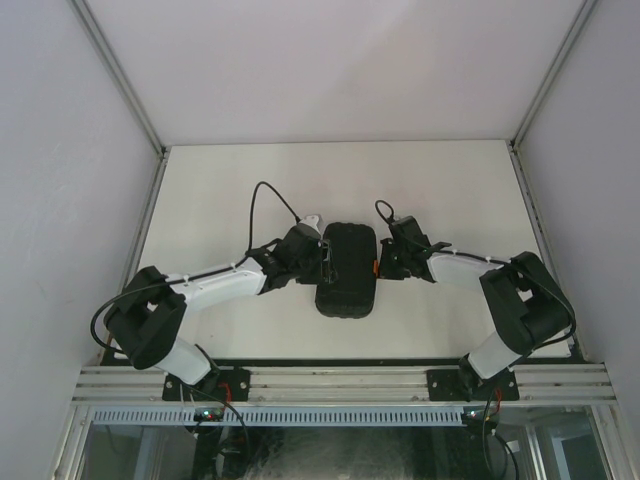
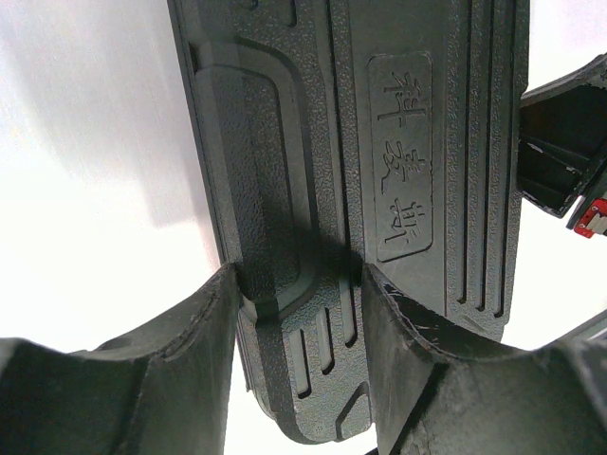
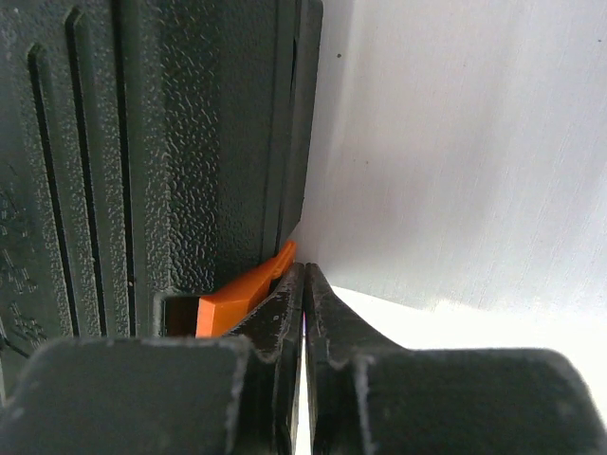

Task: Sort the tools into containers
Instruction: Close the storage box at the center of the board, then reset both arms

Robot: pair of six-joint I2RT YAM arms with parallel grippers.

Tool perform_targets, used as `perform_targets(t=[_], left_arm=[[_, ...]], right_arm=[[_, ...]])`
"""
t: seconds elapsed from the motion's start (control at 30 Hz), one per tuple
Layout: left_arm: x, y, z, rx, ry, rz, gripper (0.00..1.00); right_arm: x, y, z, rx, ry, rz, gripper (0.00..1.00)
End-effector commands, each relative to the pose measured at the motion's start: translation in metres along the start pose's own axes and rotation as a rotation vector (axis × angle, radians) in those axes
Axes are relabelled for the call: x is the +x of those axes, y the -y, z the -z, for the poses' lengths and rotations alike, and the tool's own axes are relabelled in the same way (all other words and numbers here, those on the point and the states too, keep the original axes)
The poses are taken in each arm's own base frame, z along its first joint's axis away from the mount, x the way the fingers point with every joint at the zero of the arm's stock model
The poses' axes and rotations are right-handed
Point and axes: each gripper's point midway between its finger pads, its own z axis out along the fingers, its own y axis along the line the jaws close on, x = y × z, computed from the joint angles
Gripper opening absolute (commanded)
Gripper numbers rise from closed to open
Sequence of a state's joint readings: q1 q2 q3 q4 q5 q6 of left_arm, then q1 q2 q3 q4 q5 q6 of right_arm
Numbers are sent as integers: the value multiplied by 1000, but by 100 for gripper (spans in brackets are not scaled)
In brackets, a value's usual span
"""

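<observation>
- Top external view: a black tool case (image 1: pixel 347 270) lies shut on the white table (image 1: pixel 250 180), about midway between left and right and a little nearer than the table's middle, with its long side running near to far.
- Both arms reach in toward it, one from each side, and the case sits between the two hands.
- The left hand (image 1: pixel 318 258) meets the case's left side near its middle.
- The right hand (image 1: pixel 381 262) meets its right side, level with a small orange latch (image 1: pixel 374 266).
- Left wrist view: the textured lid fills the picture, with grooves and a raised panel of embossed characters (image 2: pixel 398 161).
- The left hand's two fingers (image 2: pixel 190 351) stand apart with part of the case between them. Both inner faces touch the plastic, so this hand is grasping the case.
- Right wrist view: the right hand is clenched, its two fingers (image 3: pixel 332 313) pressed flat together with nothing between them.
- Their tips lie just beside the case's right edge, and the left one of the pair touches the outer end of the orange latch.
- The latch sits in a notch in that edge and tilts outward.
</observation>
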State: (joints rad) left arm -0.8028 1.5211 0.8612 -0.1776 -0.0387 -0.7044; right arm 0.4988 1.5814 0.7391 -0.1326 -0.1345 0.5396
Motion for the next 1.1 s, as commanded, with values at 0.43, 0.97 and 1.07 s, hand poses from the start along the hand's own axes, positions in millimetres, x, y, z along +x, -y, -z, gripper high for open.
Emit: perform_targets(t=[0.43, 0.97, 1.07], left_arm=[[-9, -36, 30, -144, 35, 24, 57], [-103, -71, 201, -238, 615, 55, 86], [-102, -79, 229, -209, 718, 91, 91]], right_arm=[[-57, 28, 87, 242, 331, 38, 38], [-71, -9, 265, -55, 804, 60, 100], [-61, 2, 273, -32, 830, 42, 100]])
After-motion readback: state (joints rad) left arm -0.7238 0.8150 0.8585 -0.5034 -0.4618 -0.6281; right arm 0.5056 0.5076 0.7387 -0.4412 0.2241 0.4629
